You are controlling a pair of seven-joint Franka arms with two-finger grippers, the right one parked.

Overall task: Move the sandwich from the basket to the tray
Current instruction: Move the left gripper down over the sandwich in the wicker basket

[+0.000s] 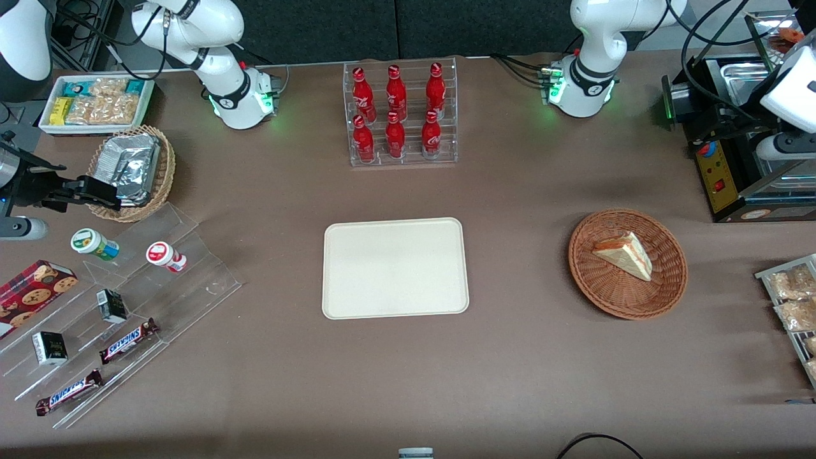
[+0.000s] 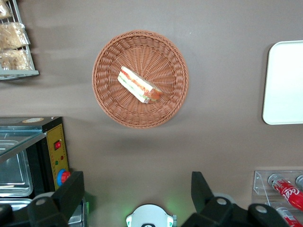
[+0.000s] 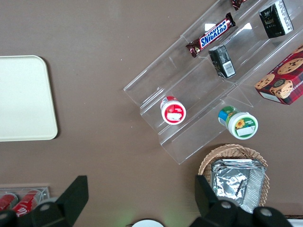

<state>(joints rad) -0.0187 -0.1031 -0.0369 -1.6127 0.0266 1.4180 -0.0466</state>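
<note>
Sandwich [image 1: 623, 254]: a pale triangular wedge with red, orange and green filling along one edge is seen lying inside the round reddish-brown basket [image 1: 669, 290], roughly at its middle, with woven floor visible all around it and no contact with the rim. The basket rests on the brown surface [image 1: 523, 357] toward the working arm's end. In the left wrist view the sandwich [image 2: 139, 84] and basket [image 2: 109, 101] are seen from high above, and the pincer [image 2: 135, 194] is held well above the surface, spread wide, with its two dark fingers [image 2: 72, 191] far apart and nothing between them. The cream-beige tray [image 1: 338, 299] lies flat at the middle of the surface, well apart from the basket, with an open stretch of bare brown surface between its rounded edge and the basket's rim. Nothing is carried on the tray. A clear rack of red bottles [image 1: 396, 111] stands farther from the front camera than the tray, with a gap left between them. A dark appliance [image 1: 727, 172] stands near the basket, farther from the front camera, not touching it. A wire rack of wrapped snacks [image 1: 790, 299] sits just beside the basket at the surface's edge. Toward the parked arm's end, a clear stepped display [image 1: 159, 280] with candy bars is kept well apart from the tray.
</note>
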